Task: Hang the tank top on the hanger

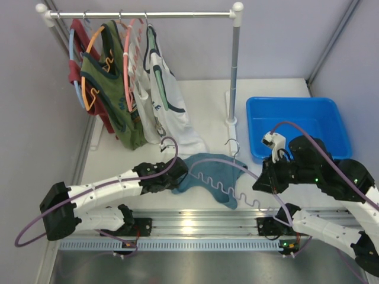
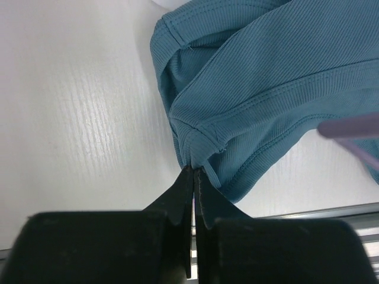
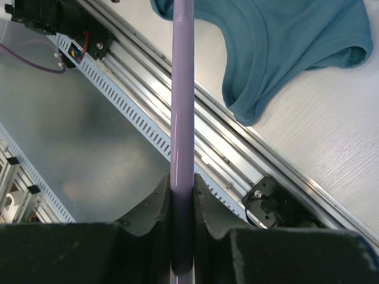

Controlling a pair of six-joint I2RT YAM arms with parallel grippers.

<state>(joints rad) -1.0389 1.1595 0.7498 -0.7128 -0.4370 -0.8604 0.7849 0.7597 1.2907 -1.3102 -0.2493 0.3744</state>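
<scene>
The teal tank top lies crumpled on the white table between the arms. My left gripper is shut on its left edge; in the left wrist view the fingertips pinch a seam of the tank top. The lavender hanger lies over the tank top, its metal hook pointing to the far side. My right gripper is shut on the hanger's right end; in the right wrist view the lavender hanger bar runs up between the jaws, with the tank top beyond.
A clothes rack at the back left carries an olive green patterned top, a white top and other hangers. A blue bin stands at the back right. A metal rail runs along the near edge.
</scene>
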